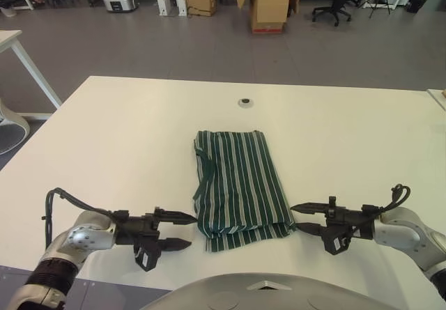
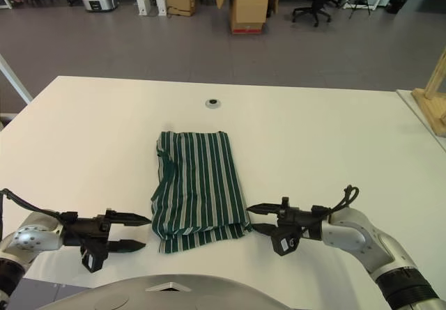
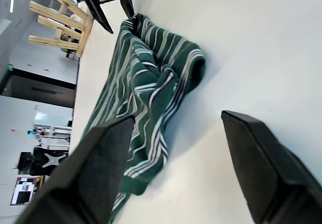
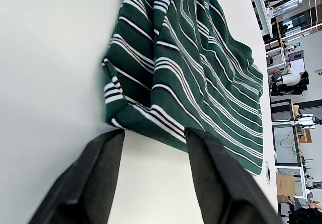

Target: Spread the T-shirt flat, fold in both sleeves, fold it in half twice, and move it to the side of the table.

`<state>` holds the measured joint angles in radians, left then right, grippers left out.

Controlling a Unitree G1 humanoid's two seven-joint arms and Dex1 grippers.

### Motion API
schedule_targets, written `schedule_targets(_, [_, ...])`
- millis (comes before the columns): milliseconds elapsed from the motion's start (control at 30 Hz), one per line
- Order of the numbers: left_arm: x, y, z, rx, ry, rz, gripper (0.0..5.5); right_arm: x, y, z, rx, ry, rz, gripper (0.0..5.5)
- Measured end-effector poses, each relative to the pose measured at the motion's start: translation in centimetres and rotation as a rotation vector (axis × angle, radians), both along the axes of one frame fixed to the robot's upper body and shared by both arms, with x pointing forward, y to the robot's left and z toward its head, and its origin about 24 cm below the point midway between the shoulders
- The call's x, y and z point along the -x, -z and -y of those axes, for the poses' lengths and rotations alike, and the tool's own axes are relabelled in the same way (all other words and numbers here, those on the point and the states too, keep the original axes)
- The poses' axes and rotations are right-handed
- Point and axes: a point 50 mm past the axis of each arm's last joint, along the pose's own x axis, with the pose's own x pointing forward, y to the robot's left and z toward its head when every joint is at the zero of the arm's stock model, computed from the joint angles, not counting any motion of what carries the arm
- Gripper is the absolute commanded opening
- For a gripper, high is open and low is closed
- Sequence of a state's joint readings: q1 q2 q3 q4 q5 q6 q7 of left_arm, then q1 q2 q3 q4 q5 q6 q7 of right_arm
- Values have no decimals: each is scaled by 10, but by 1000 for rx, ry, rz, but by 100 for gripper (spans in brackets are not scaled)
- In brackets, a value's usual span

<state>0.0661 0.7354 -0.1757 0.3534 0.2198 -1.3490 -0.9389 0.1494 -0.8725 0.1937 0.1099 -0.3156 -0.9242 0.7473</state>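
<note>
The T-shirt (image 1: 237,184) lay on the desk (image 1: 125,136) as a long folded strip. The left end effector (image 1: 191,230) and right end effector (image 1: 294,217) stood partly open just beside its near corners. Each would likely need to pinch every layer and lift evenly.

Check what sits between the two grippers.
Only the near end of the folded shirt, flat on the table, with the left gripper and right gripper at either side; the left eye view shows it.
</note>
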Motion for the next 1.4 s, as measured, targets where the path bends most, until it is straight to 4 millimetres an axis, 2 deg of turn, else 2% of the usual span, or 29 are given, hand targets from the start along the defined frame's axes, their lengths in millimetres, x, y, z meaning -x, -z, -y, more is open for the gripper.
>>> schedule_targets(300, [-13, 6, 17, 44, 68, 76, 318, -24, 1, -16, -16, -76, 26, 227])
schedule_targets(400, [-24, 9, 32, 69, 104, 102, 322, -27, 2, -24, -28, -110, 21, 171])
schedule_targets(433, [-26, 10, 36, 78, 112, 106, 297, -27, 3, -26, -27, -124, 17, 146])
schedule_targets(700, [-15, 18, 56, 103, 162, 140, 190, -21, 10, -36, -40, -163, -25, 15])
schedule_targets(867, [-16, 15, 58, 110, 195, 155, 140, -18, 12, -38, -58, -163, -73, 10])
schedule_targets(1000, [-4, 12, 59, 102, 300, 105, 111, 17, 8, -37, -74, -167, -333, 9])
schedule_targets(1067, [17, 10, 60, 117, 349, 33, 91, 33, 2, -39, -63, -173, -474, 9])
schedule_targets(1133, [50, 10, 60, 144, 383, -127, 75, 46, -9, -43, -68, -161, -623, 9])
schedule_targets(1200, [60, 11, 57, 92, 308, -266, 58, 46, -19, -46, -105, -115, -723, 9])
schedule_targets(1233, [81, 20, 53, -7, 311, -418, 41, 42, -29, -46, -150, -64, -786, 9])
schedule_targets(1267, [94, 23, 54, -49, 290, -534, 31, 40, -35, -47, -184, -29, -846, 9])
schedule_targets(1333, [95, 22, 54, -97, 228, -674, 4, 34, -47, -49, -244, 35, -964, 8])
schedule_targets(1367, [84, 19, 53, -97, 177, -728, 0, 31, -47, -47, -258, 70, -1005, 8])
schedule_targets(1400, [55, 9, 56, -44, 120, -752, 0, 26, -50, -45, -283, 105, -1034, 8])
